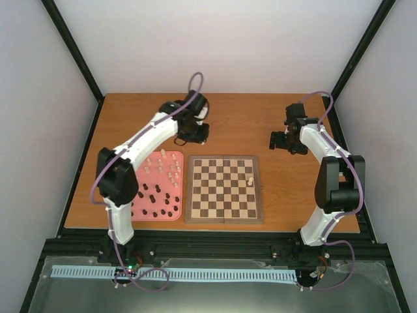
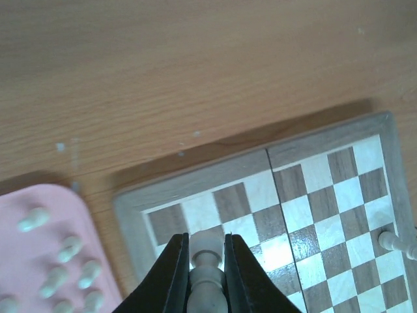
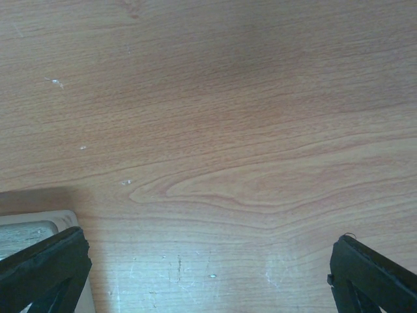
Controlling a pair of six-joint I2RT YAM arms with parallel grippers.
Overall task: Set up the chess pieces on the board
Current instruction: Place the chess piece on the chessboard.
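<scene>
My left gripper is clamped on one small cream-white turned chess piece. The piece's long axis is in line with the fingers, and its head shows between the tips at the bottom centre of the wrist view. Just past the tips is the square wooden chessboard with tan and dark brown squares, its corner squares right under the piece. In the top view this gripper hangs off the board's upper left corner, so the board lies down-frame and slightly right, and I judge the drop goes there. The pink rounded plastic tray of loose pieces is lower left. My right gripper is spread wide, holds nothing, hangs over the brown wooden table, and is farther from that corner.
</scene>
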